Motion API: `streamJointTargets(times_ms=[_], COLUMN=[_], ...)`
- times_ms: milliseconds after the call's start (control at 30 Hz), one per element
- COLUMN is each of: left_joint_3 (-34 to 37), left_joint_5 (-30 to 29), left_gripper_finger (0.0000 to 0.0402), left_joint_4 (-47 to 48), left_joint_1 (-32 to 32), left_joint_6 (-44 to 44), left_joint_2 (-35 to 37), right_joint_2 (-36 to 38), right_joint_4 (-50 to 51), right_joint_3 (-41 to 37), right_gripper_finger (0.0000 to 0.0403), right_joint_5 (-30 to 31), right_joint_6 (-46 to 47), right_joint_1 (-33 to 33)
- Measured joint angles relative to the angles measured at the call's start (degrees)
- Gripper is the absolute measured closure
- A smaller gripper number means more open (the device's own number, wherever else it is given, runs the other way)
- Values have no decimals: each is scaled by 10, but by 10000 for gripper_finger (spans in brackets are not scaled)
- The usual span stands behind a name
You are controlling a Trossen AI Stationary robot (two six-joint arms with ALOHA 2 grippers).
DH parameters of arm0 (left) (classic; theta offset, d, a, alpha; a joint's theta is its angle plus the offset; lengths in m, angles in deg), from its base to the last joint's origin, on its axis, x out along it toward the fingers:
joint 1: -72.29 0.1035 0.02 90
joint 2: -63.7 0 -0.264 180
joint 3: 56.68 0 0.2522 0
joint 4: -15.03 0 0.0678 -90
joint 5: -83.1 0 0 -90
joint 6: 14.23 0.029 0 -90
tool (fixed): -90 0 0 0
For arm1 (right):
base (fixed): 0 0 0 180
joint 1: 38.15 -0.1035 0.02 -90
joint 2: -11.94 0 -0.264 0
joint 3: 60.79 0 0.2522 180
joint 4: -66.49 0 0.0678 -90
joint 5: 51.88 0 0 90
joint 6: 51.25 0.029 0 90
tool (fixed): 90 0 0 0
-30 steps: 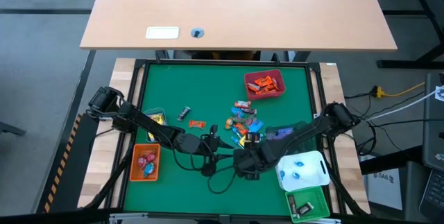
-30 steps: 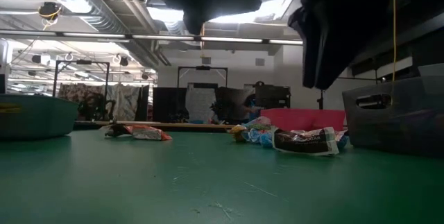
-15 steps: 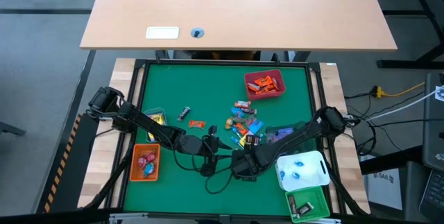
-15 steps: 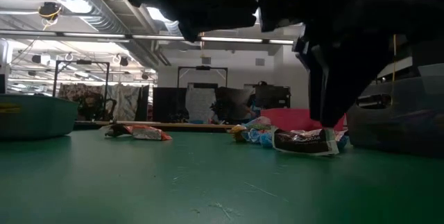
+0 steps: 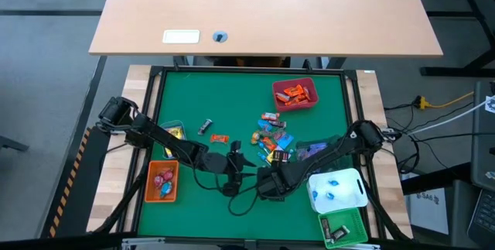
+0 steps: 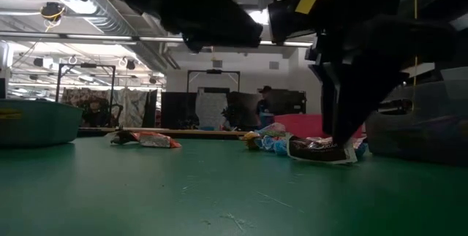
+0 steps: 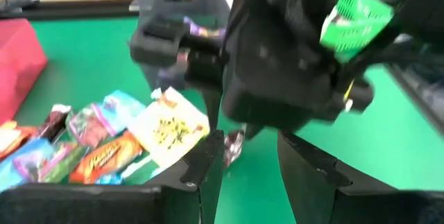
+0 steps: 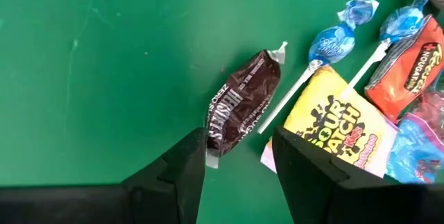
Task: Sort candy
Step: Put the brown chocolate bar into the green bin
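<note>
Part of the sorting looks done. The red bin (image 5: pixel 295 94), well beyond both pincers, holds orange wrappers; the orange bin (image 5: pixel 162 182), out past the left arm, holds pinkish sweets; the white bin (image 5: pixel 338 191), just beside the right arm, has blue ones. A good heap of candy (image 5: pixel 272 139) lies loose on the green desk (image 5: pixel 232 103), so I'd say more than half remains.

The right pincer (image 8: pixel 237 156) hangs low with its fingers parted and nothing between them, right over a dark brown chocolate bar (image 8: pixel 239 104); a blue lollipop (image 8: pixel 331 41) and a yellow packet (image 8: pixel 331 122) lie just beside it, close enough to get nudged. The left pincer (image 7: pixel 246 160) is likewise apart and empty, facing the right arm's wrist, which crowds the space ahead of it. Two stray sweets (image 5: pixel 212 131) lie apart from the heap, nearer the left arm. A green bin (image 5: pixel 344 229) sits by the white bin.
</note>
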Motion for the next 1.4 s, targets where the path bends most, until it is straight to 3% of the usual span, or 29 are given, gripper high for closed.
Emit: streamJointTargets(times_ms=[467, 867, 1167, 1400], left_joint_3=[0, 0, 0, 0], left_joint_5=[0, 0, 0, 0], left_gripper_finger=[270, 270, 270, 270], left_joint_4=[131, 133, 132, 131], left_joint_1=[-2, -2, -2, -2], left_joint_6=[-2, -4, -4, -4], left_joint_2=[0, 0, 0, 0], right_joint_2=[0, -2, 0, 0], right_joint_4=[0, -7, -75, -84], right_joint_3=[0, -1, -63, -66], right_gripper_finger=[236, 236, 236, 295], right_joint_5=[-2, -3, -10, -13], right_joint_6=[0, 0, 15, 14], right_joint_1=[0, -1, -1, -2])
